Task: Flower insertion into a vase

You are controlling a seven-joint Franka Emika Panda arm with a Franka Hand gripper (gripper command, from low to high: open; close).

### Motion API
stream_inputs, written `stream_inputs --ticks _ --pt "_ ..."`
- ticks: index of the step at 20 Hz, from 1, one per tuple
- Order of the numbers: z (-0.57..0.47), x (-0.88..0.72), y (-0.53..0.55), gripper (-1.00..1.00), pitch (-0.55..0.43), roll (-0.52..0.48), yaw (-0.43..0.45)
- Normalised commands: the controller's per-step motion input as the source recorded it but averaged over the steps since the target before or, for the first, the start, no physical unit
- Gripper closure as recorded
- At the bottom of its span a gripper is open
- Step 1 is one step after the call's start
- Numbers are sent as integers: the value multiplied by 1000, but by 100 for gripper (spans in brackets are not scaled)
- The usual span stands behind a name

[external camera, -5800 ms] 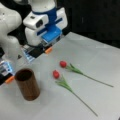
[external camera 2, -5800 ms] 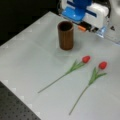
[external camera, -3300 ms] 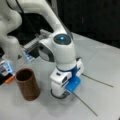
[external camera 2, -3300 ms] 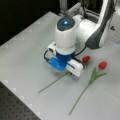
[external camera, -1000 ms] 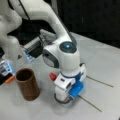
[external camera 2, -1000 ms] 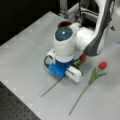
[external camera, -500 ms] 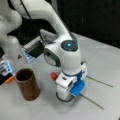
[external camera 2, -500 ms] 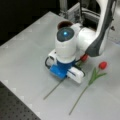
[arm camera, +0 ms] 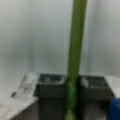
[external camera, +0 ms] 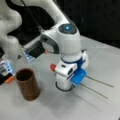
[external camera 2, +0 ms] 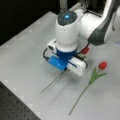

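While the vase (external camera: 27, 84) stands upright and empty at a front view's left, near the table's edge on my side, my gripper (arm camera: 72, 83) is closed on a green flower stem (arm camera: 75, 50). In the wrist view the stem runs straight up between my two dark fingers (arm camera: 50, 81), which press it from both sides. Compared with half a second ago, my hand has risen a little, still low over the table (external camera 2: 22, 50), and the red bud (external camera: 53, 67) of the flower shows beside my wrist. Some seconds ago this flower lay free on the table and I was far back behind the vase.

My arm bends down from above, the wrist pointing nearly straight to the table, with the stem sticking out from under it in both front views. A second flower (external camera 2: 102, 65) lies apart, untouched, at a front view's right. Between my hand and the vase the table is bare; the vase is near but not touching me.
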Motion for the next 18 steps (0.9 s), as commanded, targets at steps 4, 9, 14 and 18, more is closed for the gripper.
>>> stream_inputs --ticks 4,9,14,18 --pt "453 -231 -84 100 -88 30 -82" --pt "456 -352 -35 100 -8 53 -36" --pt "450 -335 -4 100 15 71 -41" --pt "397 -337 -68 100 57 76 -21"
